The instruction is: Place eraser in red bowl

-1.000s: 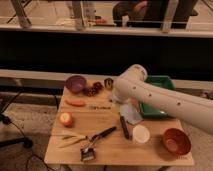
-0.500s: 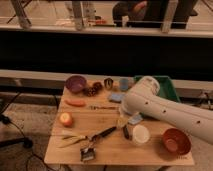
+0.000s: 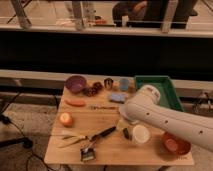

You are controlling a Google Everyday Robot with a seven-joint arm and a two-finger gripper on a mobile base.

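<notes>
**While the gripper hangs well above the table near the white cup, the eraser is outside the red bowl**

Seen from above and in front, a wooden table stands before a dark wall with railings behind it. A thick white robot arm comes in from the lower right and bends down over the middle of the table. Its gripper is tucked under the rounded wrist, well above the tabletop and just left of the white cup. Most of it is hidden by the arm, so I cannot tell whether it is wide, narrow or holding anything.

The eraser shows as a small dark bar right below the gripper, just beside the left edge of the white cup. Whether the gripper touches it cannot be made out. The red bowl sits at the table's near right corner, partly covered by the arm, with the white cup between it and the eraser.

Elsewhere on the table:
- A purple bowl sits at the far left corner.
- A carrot lies in front of that bowl, with a round orange fruit nearer the camera.
- A black-handled brush lies at an angle near the front edge, left of the eraser.
- A flat pale-blue block lies near the middle, with a blue cup behind it.
- A green tray fills the far right corner, partly behind the arm.
</notes>
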